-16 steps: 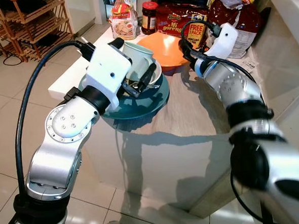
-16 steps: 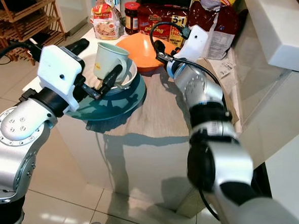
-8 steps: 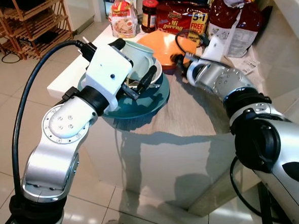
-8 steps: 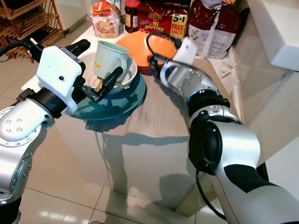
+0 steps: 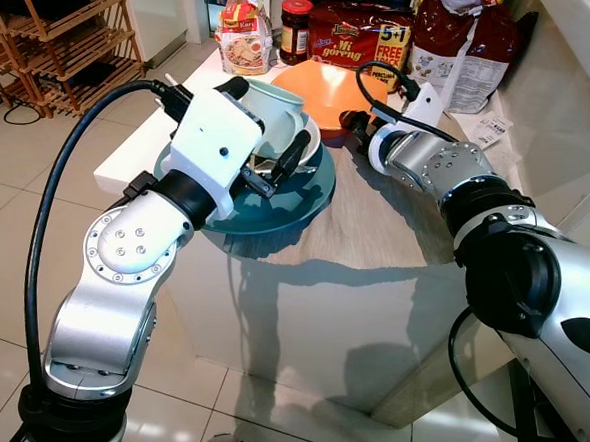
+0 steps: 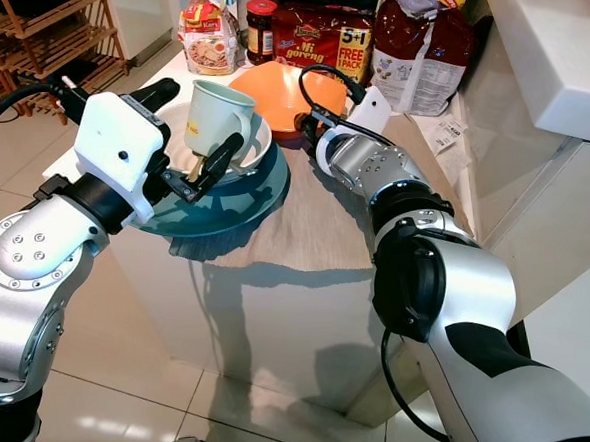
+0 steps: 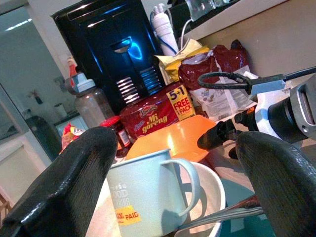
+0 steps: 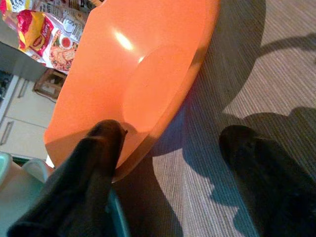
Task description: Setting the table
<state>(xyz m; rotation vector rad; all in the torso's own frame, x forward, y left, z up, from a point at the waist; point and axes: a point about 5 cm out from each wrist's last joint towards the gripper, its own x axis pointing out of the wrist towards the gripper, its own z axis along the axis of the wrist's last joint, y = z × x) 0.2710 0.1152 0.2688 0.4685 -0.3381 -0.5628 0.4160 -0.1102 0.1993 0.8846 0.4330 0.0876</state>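
Observation:
A pale green mug (image 6: 216, 116) stands in a white bowl (image 7: 213, 187) on a teal plate (image 5: 294, 206) at the table's left corner. A metal utensil (image 7: 217, 217) lies in the bowl. My left gripper (image 6: 194, 122) is open, its two fingers standing either side of the mug without touching it. An orange plate (image 5: 322, 89) lies just behind the stack. My right gripper (image 5: 354, 127) is open at the orange plate's (image 8: 148, 64) near rim. One of its fingers (image 8: 101, 148) lies over the rim and the other hovers low above the table beside it.
Along the back of the white table (image 5: 395, 215) stand a Mi goreng pack (image 5: 359, 37), a dark red bag (image 5: 464, 40), a jar (image 5: 295, 31) and a snack bag (image 5: 244, 39). A paper slip (image 5: 490, 129) lies at right. A white counter (image 6: 555, 45) rises on the right; a wooden rack (image 5: 64, 45) stands at far left.
My right gripper has come down a little at the orange plate's near rim. The left arm, mug and stack have stayed put.

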